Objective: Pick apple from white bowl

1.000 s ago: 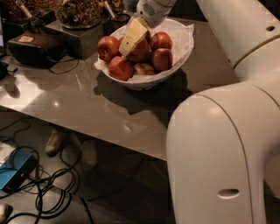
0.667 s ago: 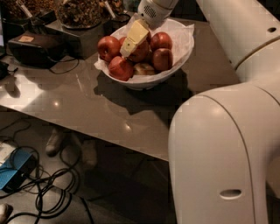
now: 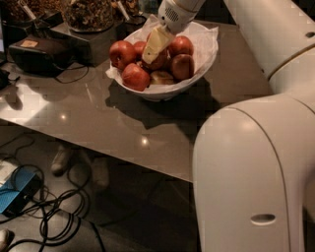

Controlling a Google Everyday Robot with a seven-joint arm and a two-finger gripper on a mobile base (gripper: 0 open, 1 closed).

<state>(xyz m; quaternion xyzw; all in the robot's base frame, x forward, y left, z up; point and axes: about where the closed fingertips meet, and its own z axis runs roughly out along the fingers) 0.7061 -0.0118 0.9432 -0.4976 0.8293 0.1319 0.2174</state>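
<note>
The white bowl (image 3: 196, 78) stands on the grey table, lined with crinkled white paper and holding several dark red apples. My gripper (image 3: 153, 48) reaches down from the top of the view into the middle of the bowl. Its pale tip lies against a red apple (image 3: 160, 60) at the centre of the pile. More red apples lie around it at the left (image 3: 122, 52), front left (image 3: 136, 77) and right (image 3: 182, 66). I cannot make out a sticker on any of them. A paler apple (image 3: 161, 77) sits at the front.
The grey table (image 3: 113, 123) has its front edge running diagonally below the bowl. Dark containers with food (image 3: 88, 15) and a black box (image 3: 37, 51) stand at the back left. My white arm and base (image 3: 251, 167) fill the right. Cables (image 3: 44, 211) lie on the floor.
The gripper stays in the middle of the bowl over the same apple. It has edged slightly to the right. The apples have not visibly moved.
</note>
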